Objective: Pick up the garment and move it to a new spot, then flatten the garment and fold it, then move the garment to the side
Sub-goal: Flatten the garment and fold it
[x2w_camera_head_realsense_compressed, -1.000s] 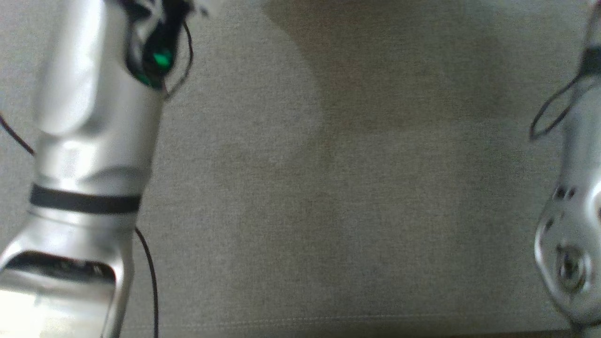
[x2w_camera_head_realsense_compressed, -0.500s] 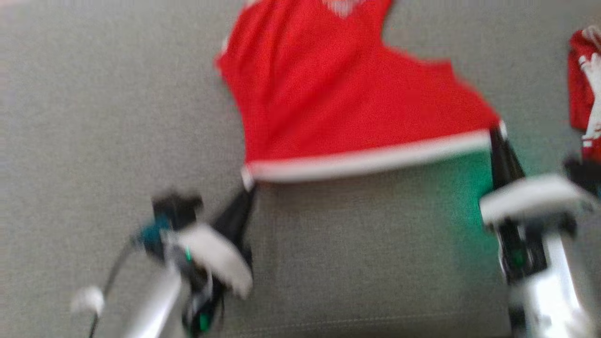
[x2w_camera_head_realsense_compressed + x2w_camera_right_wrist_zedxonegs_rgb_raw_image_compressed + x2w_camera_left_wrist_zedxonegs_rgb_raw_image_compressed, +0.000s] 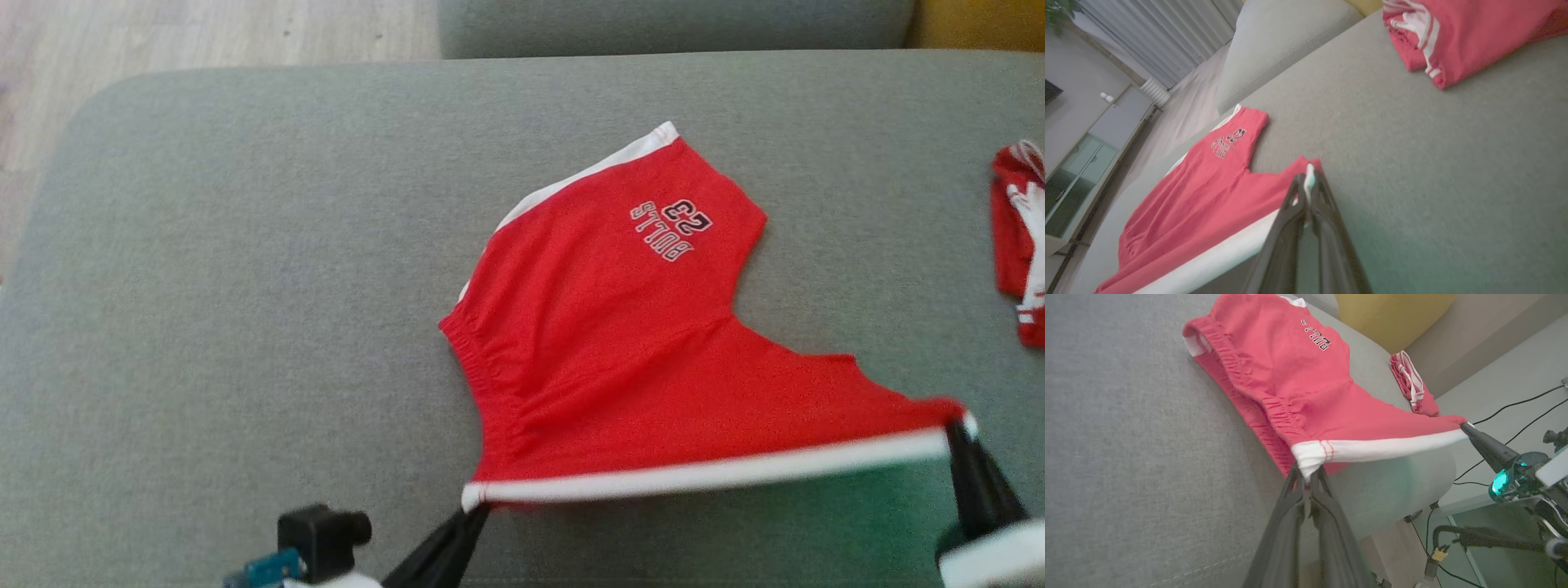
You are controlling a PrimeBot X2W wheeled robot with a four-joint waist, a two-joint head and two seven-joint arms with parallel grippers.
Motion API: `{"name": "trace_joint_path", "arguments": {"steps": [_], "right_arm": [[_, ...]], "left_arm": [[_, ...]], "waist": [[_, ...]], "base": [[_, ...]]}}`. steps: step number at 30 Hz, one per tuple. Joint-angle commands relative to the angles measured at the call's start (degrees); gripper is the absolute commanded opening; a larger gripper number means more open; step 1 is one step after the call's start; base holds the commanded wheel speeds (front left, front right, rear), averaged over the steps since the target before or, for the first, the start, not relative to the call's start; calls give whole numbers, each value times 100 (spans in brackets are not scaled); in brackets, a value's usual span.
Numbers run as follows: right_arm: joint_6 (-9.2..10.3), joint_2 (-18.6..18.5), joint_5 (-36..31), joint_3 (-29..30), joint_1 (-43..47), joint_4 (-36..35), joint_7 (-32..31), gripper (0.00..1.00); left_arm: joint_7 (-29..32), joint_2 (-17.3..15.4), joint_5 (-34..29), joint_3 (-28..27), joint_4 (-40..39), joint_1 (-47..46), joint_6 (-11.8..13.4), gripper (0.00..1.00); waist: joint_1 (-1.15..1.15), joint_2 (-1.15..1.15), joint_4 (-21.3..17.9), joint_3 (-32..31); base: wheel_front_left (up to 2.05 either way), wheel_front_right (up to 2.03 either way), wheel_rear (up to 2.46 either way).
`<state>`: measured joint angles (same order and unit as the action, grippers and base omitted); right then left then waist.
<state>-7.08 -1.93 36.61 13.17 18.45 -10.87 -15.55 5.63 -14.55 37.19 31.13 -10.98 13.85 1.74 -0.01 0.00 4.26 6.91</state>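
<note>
In the head view, the red shorts (image 3: 637,359) are spread on the grey sofa (image 3: 245,286), right of its middle, with the white hem stretched taut along the near side. The hem's left corner is pinched by the left gripper (image 3: 476,508) and its right corner by the right gripper (image 3: 957,426). Another red garment (image 3: 1016,237) is seen at the far right. In the left wrist view, the hem corner is clamped between jaws pressed together. In the right wrist view, the white corner is nipped at the fingertips
</note>
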Motion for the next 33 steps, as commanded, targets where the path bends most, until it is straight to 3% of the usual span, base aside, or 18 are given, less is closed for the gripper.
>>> {"name": "trace_joint_path", "arguments": {"steps": [1,8,15,23,33], "right_arm": [[-41,-95,-75,-61,-534,-260,-90,0],[-41,-95,-825,-7,-2538,86,-981,0],[-41,-301,-1525,49,-4564,1319,-1911,0],[-41,-498,-1983,60,-5894,2706,-2337,0],[-41,-652,-2278,34,-6639,3634,-2309,0]], "left_arm": [[33,-42,4,-215,-252,-312,56,0],[182,598,417,-340,-424,-1202,139,0],[202,1046,546,-405,470,-2583,339,0],[-198,1162,829,-36,1759,-3748,420,0],[-725,1166,1441,658,2354,-4279,497,0]], "waist": [[1,0,72,25],[1,0,589,620],[1,0,1186,1338],[1,0,1563,1722],[1,0,1712,1775]], "base": [[0,0,0],[0,0,0],[0,0,0],[0,0,0],[0,0,0]]}}
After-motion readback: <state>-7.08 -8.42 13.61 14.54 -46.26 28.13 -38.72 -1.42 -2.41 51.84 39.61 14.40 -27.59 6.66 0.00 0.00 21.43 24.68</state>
